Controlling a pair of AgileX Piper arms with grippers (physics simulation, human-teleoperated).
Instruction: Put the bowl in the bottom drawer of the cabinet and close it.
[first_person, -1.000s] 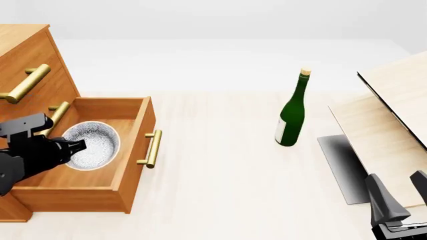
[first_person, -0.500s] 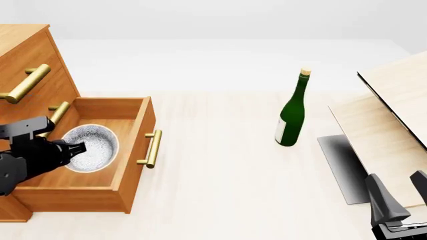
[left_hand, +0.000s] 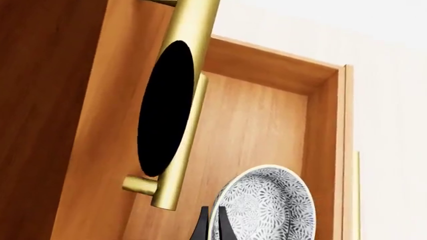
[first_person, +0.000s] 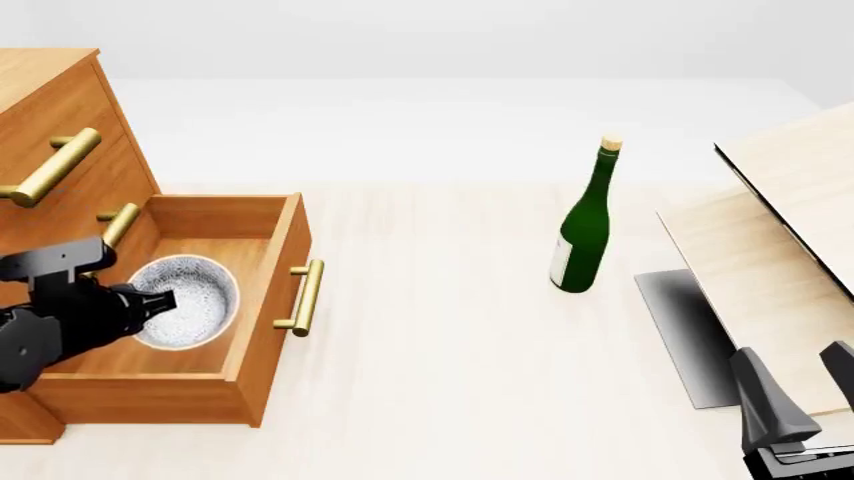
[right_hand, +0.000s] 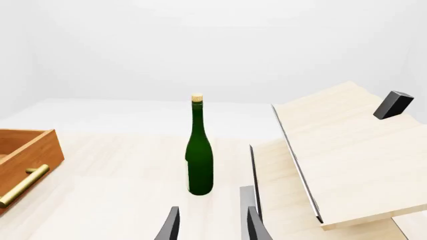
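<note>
The cabinet (first_person: 60, 110) stands at the left with its bottom drawer (first_person: 271, 310) pulled out. The white, grey-speckled bowl (first_person: 194, 300) hangs low inside that drawer, tilted. My left gripper (first_person: 155, 303) is shut on the bowl's near-left rim. In the left wrist view the thin fingertips (left_hand: 202, 227) pinch the rim of the bowl (left_hand: 267, 205) above the drawer's floor (left_hand: 260, 120). My right gripper (first_person: 801, 385) waits open at the near right, holding nothing, with its fingers (right_hand: 172, 225) spread wide.
A green bottle (first_person: 585, 225) stands mid-table, also in the right wrist view (right_hand: 199, 150). Pale wood boards (first_person: 787, 230) lean at the right over a grey plate (first_person: 681, 330). The drawer's brass handle (first_person: 304, 297) faces right; the upper drawer's handle (left_hand: 180, 100) hangs close over my left gripper.
My left gripper has sunk a little lower and nearer inside the drawer, carrying the bowl with it. The right arm has not moved.
</note>
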